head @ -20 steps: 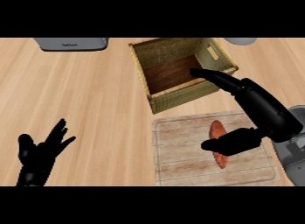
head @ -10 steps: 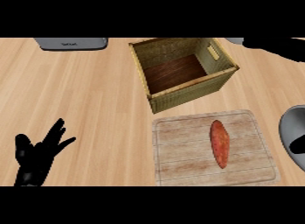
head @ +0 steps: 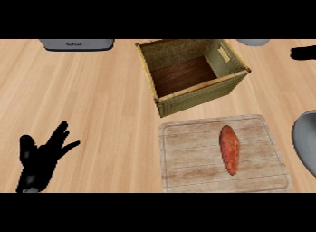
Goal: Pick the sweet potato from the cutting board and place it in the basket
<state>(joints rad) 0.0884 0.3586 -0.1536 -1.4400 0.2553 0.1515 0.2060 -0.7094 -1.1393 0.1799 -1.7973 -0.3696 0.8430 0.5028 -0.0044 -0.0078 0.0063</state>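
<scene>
- Sweet potato [head: 229, 150]: lies on the cutting board [head: 192, 156], right of the board's middle, long axis running roughly near to far. Nothing touches it.
- Cutting board: pale wood, flat on the counter [head: 87, 99], just beside the near side of the basket [head: 203, 96].
- Basket: woven, square, open top, set at an angle to the board. Dark wooden floor visible inside, no contents seen.
- Left hand [head: 43, 158]: low at the view's left, fingers straight and spread, holding nothing. Well apart from board and basket.
- Right hand [head: 312, 52]: only a dark part shows at the far right edge, beyond the basket's right side. Cannot tell if it is spread or closed. Well apart from the sweet potato.
- Grey appliance [head: 77, 44]: at the counter's far edge, left of the basket, cut off by the view's top.
</scene>
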